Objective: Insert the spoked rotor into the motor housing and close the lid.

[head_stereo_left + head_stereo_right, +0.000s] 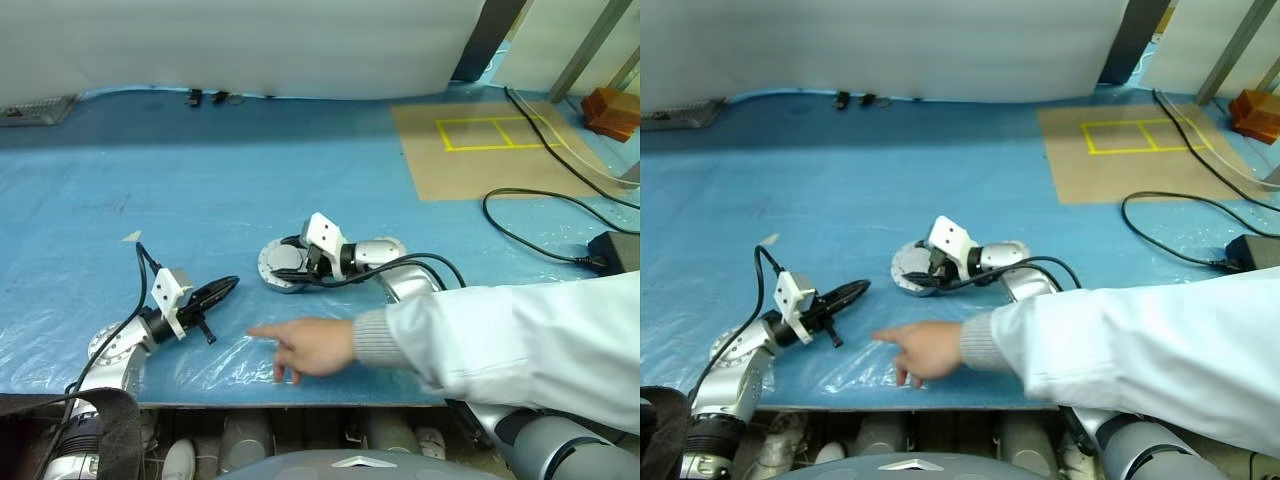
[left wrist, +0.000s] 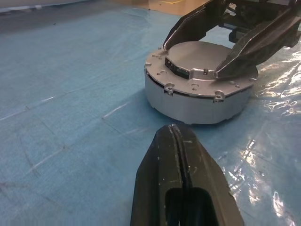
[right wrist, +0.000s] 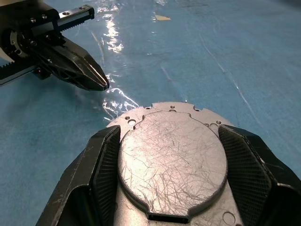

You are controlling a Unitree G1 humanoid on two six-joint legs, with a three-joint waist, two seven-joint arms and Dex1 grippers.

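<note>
Right gripper (image 1: 283, 268) at frame centre, fingers straddling lidded motor housing (image 2: 200, 89); left gripper (image 1: 228, 287) pressed together, empty, lower left, tips pointing toward housing.

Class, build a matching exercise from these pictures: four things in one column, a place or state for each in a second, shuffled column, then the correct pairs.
Things:
1. left gripper
2. right gripper
3. person's hand
4. black cable

Places or states:
A. lying curved across the blue cover near the brown board
B. fingers either side of the round lid of the motor housing
C. shut, holding nothing
D. pointing a finger over the table's near edge

Pairs: 1-C, 2-B, 3-D, 4-A
</note>
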